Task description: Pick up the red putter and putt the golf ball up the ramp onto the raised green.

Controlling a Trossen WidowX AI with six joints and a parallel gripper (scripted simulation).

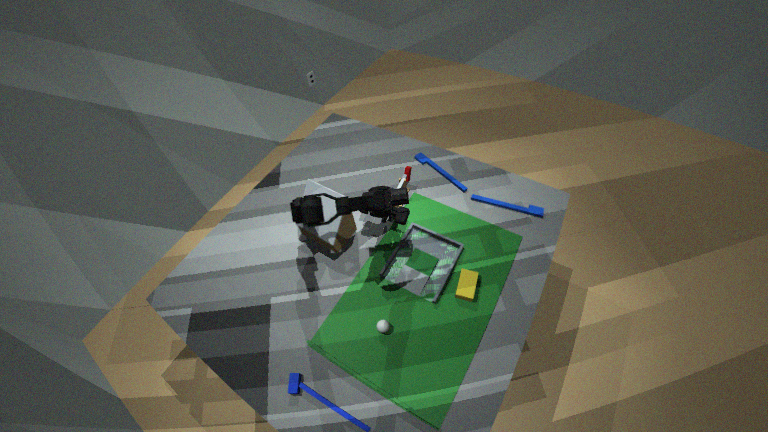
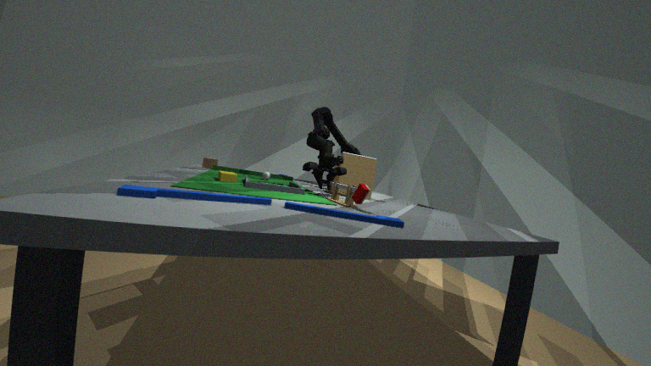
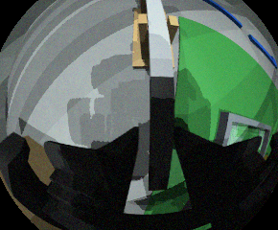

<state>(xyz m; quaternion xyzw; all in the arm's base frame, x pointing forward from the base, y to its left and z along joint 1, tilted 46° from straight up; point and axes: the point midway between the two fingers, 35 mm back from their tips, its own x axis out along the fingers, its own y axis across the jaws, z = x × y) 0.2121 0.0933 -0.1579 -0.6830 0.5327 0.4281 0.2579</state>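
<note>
The red putter's head (image 1: 407, 171) (image 2: 360, 193) sticks out past a small wooden rack; its white shaft (image 3: 160, 53) rests on the rack and ends in a dark handle. My gripper (image 1: 403, 205) (image 2: 325, 183) (image 3: 156, 130) is partly open, its fingers on either side of the dark handle, with a narrow gap showing at the left finger. The white golf ball (image 1: 383, 326) (image 2: 266, 175) sits on the green mat (image 1: 396, 368) (image 2: 201, 182) (image 3: 201, 53). A grey-walled frame (image 1: 449, 274) (image 2: 275, 186) (image 3: 249, 121) with sloped and green parts stands on the mat. The putter head is out of the wrist view.
The wooden rack (image 2: 342, 195) (image 3: 138, 59) stands by the mat's corner. A yellow block (image 1: 467, 284) (image 2: 227, 176) is beside the frame. Two blue putters (image 1: 444, 173) (image 1: 504, 204) lie beyond the mat, another blue putter (image 1: 334, 405) at its near side. A wooden panel (image 2: 359, 174) stands behind.
</note>
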